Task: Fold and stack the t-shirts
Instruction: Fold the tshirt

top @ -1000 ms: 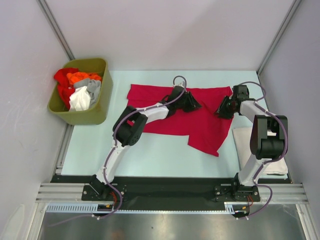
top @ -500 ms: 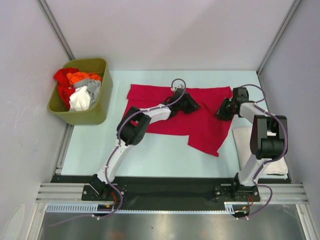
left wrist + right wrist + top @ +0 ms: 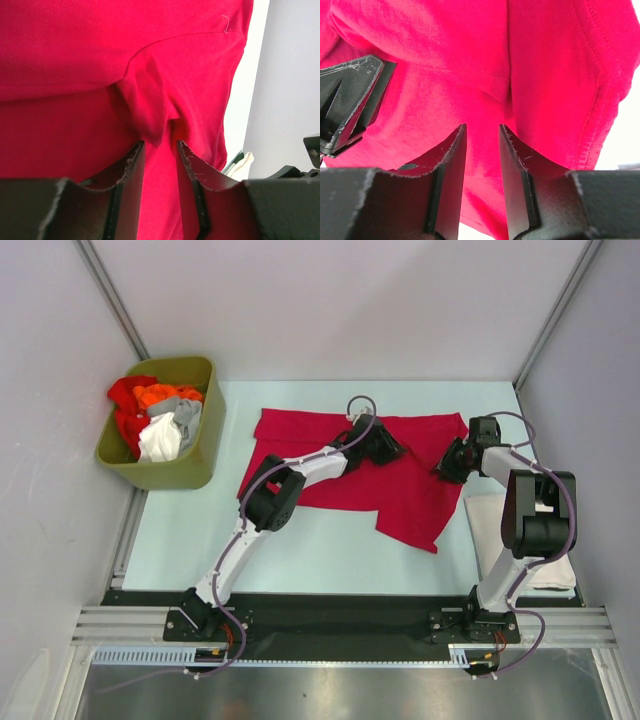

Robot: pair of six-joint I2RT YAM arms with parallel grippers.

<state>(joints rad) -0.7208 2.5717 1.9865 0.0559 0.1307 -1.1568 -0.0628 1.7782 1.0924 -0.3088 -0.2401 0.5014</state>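
Olive bin holding crumpled t-shirts, left fingers and right fingers parted over crimson t-shirt

Site: robotics lab test cell, neither home nor shop.
Enclosure: plain white panels on three sides, joined at the corners by aluminium struts.
Counter: pale, smooth counter spanning the cell.
Hardware: left arm and right arm bolted to a black base plate beside slotted aluminium rail at the near edge.
Wiring: purple cable looped openly along the arms.
Specimen: red t-shirt spread under both arms; olive bin at left holds more cloth.
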